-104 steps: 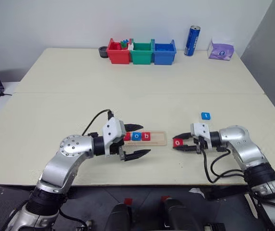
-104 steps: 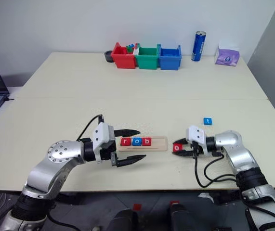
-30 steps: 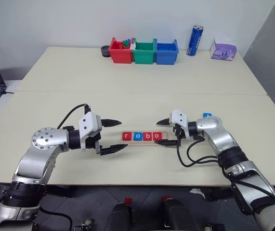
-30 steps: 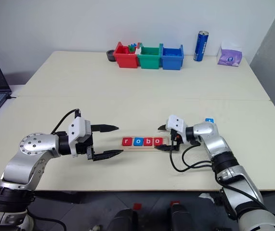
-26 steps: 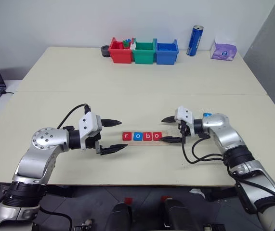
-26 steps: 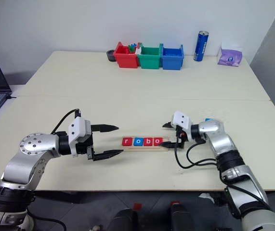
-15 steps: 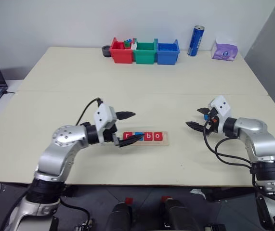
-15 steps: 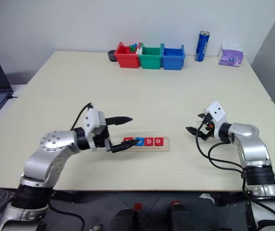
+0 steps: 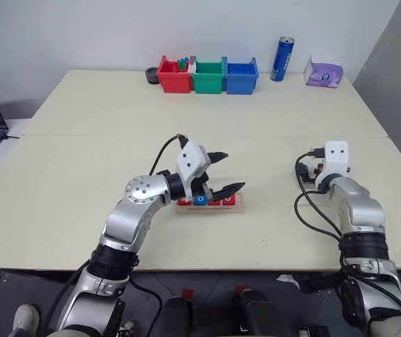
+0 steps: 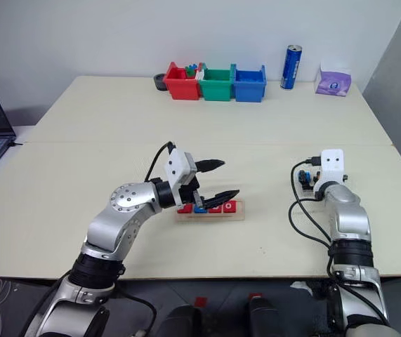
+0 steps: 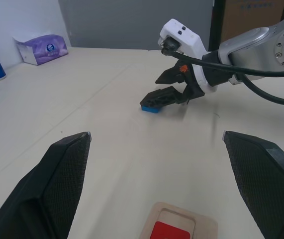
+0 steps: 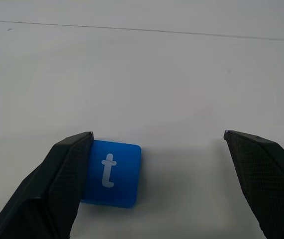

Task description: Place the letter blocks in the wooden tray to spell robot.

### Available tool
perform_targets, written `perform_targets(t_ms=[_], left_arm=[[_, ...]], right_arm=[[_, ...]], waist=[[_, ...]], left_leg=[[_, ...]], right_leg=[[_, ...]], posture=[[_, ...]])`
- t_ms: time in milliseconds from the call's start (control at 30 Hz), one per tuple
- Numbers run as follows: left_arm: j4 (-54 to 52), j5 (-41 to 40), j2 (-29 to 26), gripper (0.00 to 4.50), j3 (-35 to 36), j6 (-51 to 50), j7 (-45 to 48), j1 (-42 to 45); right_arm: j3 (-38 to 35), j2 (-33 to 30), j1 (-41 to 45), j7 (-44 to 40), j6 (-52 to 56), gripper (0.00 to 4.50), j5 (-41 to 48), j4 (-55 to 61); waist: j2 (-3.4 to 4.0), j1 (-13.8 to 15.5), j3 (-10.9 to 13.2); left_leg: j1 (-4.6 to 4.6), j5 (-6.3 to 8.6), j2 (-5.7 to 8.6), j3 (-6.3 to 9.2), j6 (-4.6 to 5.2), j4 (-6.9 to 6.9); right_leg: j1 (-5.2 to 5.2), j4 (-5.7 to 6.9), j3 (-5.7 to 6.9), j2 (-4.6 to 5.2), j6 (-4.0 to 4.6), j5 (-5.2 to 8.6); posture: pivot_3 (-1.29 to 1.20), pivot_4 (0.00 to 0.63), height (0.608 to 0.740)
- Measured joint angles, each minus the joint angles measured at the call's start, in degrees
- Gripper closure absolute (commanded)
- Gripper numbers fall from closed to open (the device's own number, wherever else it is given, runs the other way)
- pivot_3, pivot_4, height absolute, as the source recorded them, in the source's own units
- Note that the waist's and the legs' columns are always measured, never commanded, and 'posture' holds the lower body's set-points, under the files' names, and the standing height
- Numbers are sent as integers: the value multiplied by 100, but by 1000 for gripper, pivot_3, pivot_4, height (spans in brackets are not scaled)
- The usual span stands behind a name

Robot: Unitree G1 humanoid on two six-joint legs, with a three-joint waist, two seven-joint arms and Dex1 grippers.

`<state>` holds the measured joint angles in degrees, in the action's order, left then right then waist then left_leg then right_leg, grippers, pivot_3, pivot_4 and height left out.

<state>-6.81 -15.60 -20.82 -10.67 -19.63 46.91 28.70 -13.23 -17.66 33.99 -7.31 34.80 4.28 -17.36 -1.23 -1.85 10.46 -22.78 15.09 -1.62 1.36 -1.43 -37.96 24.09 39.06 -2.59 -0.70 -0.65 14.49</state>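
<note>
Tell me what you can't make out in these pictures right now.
- Wooden tray, head views: the left claw and its arm cover part of the row, so the first letter blocks can't be read.
- Blue t block, head views: hidden behind the right claw.
- Red bin, head views: contents too small to identify.

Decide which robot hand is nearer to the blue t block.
Right. The right hand straddles the blue t block, one finger beside it. The left hand hovers over the wooden tray, well away.
</note>
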Motion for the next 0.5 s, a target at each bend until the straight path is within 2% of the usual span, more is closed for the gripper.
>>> perform_targets(t_ms=[433, 500], left_arm=[[-237, -4, -161, 0, 20, -98, -34, -258], [-240, -4, -159, 0, 20, -119, -57, -257]], right_arm=[[-35, 386, -147, 657, 592, 26, 149, 496], [-73, 458, -166, 748, 645, 391, 153, 587]], waist=[[2, 2, -1], [2, 2, -2]], left_leg=[[0, 0, 0, 3, 0, -1], [-1, 0, 0, 3, 0, 0]], right_leg=[[-1, 0, 2, 1, 0, 0], [-1, 0, 2, 0, 0, 0]], posture=[[0, 150, 740], [0, 150, 740]])
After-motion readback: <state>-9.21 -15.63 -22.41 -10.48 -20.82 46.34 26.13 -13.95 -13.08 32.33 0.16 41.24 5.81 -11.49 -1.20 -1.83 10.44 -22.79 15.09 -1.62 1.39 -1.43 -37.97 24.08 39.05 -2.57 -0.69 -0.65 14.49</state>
